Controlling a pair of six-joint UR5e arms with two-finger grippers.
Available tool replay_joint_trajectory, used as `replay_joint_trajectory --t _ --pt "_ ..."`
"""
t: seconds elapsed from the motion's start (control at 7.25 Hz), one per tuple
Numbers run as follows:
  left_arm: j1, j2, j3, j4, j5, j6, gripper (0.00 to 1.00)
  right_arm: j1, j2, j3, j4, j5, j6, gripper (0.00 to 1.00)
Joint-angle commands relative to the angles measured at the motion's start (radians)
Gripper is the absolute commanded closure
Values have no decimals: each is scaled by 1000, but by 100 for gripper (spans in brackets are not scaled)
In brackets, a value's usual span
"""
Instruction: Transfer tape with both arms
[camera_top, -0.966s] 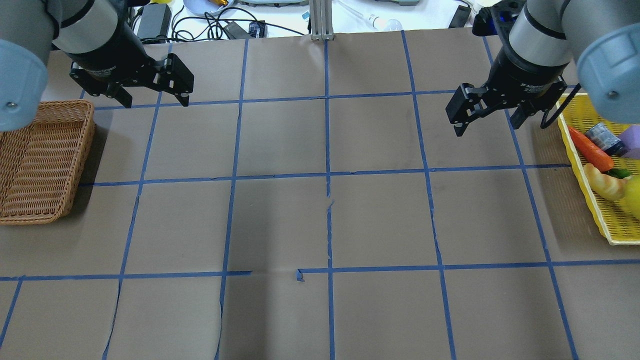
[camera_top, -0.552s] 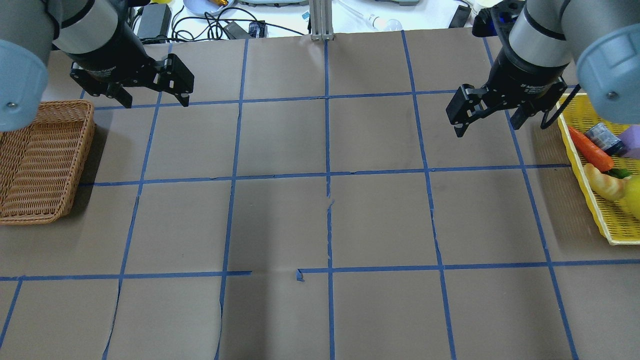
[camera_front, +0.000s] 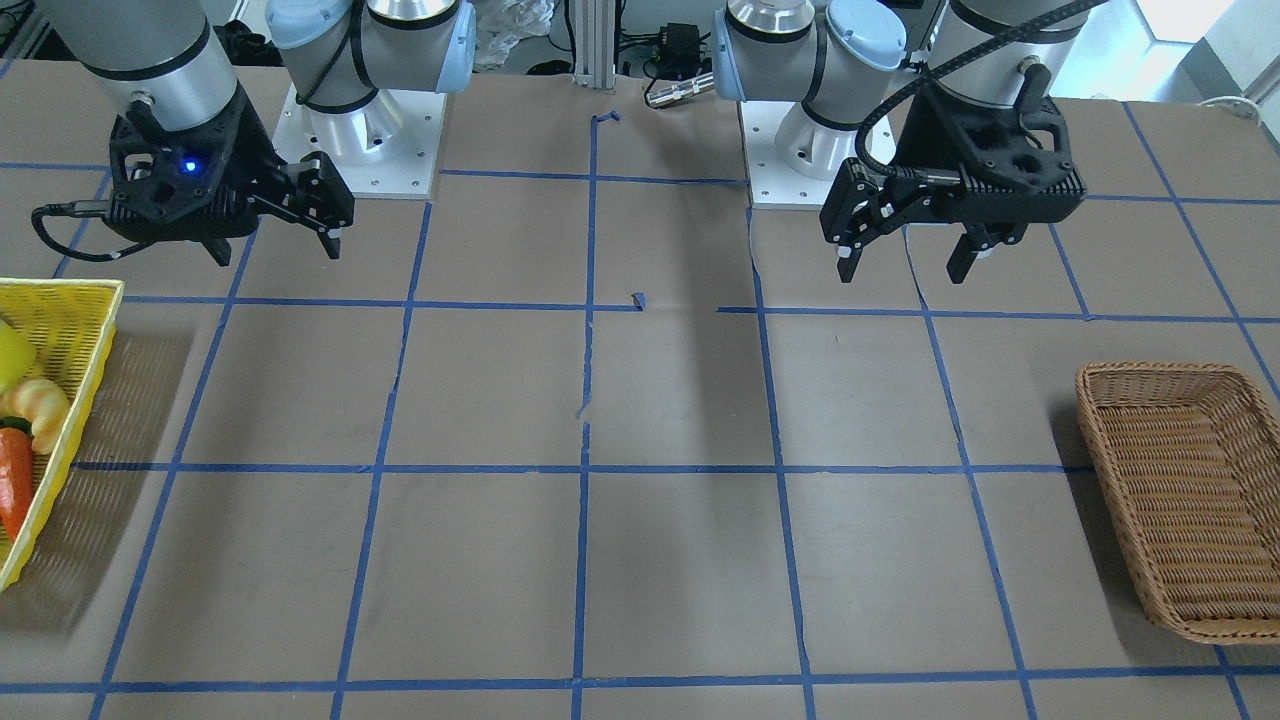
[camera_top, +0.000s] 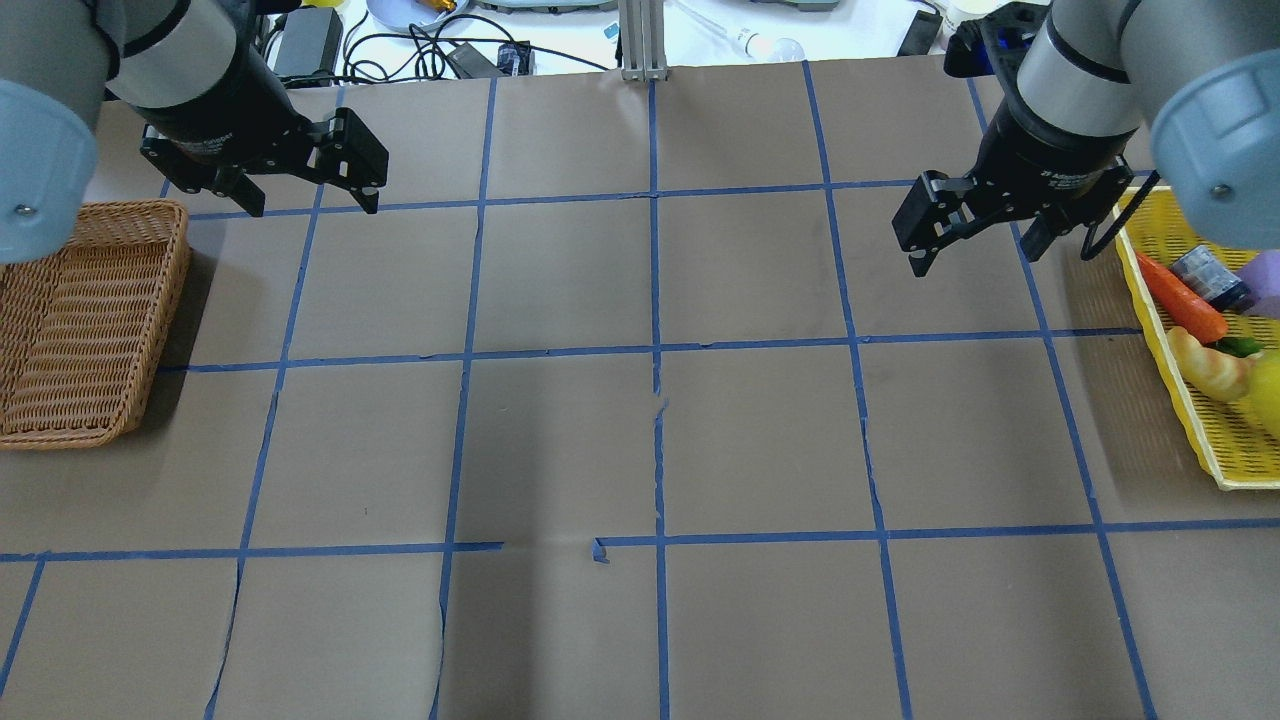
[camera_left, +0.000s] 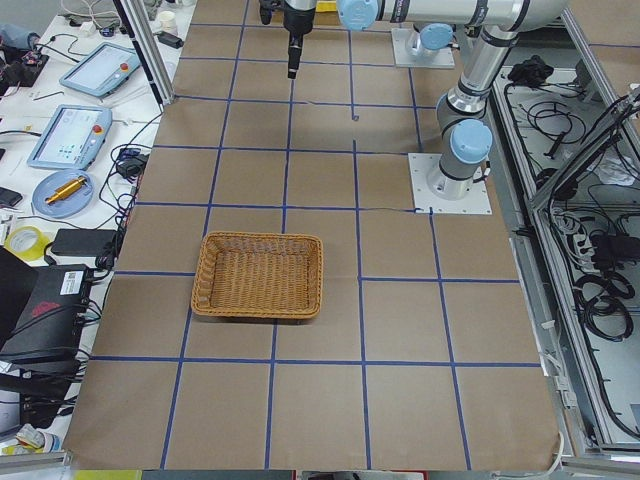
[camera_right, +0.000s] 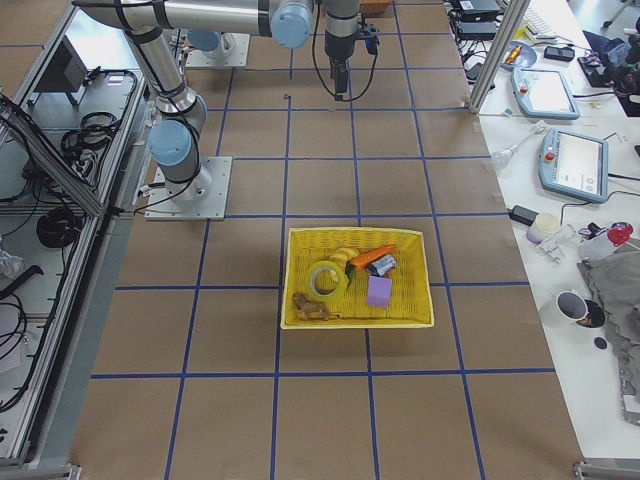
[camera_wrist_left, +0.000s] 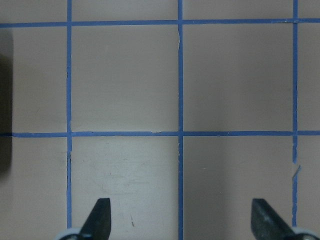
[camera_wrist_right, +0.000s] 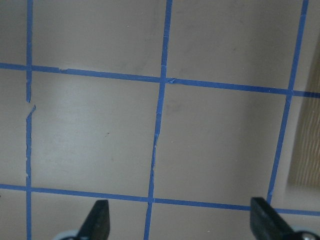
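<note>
The yellow tape roll (camera_right: 327, 279) lies flat inside the yellow plastic basket (camera_right: 300, 318), at the table's end on my right. In the overhead view part of the basket shows, with a yellow item cut off at the frame border, and I cannot tell if it is the tape. My right gripper (camera_top: 975, 257) hovers open and empty above the table, just left of that basket (camera_top: 1170, 385). It also shows in the front-facing view (camera_front: 277, 252) and the right wrist view (camera_wrist_right: 181, 220). My left gripper (camera_top: 312, 206) hovers open and empty beyond the wicker basket. It also shows in the front-facing view (camera_front: 900, 273) and the left wrist view (camera_wrist_left: 181, 220).
The wicker basket (camera_top: 60, 436) stands empty at the left end. The yellow basket also holds a carrot (camera_top: 1182, 300), a croissant (camera_top: 1212, 366), a purple block (camera_right: 379, 291) and a small can (camera_top: 1208, 277). Brown paper with blue tape grid lines (camera_top: 655, 300) covers the table.
The right wrist has not moved. The left arm and the baskets have not moved.
</note>
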Motion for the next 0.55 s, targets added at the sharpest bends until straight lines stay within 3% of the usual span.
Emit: replay_joint_trajectory --t 0.0,0.41 --pt "0 0 0 0 0 0 0 0 1 0 -1 -1 1 0" --pt "0 0 1 0 0 0 0 0 1 0 3 -1 1 0"
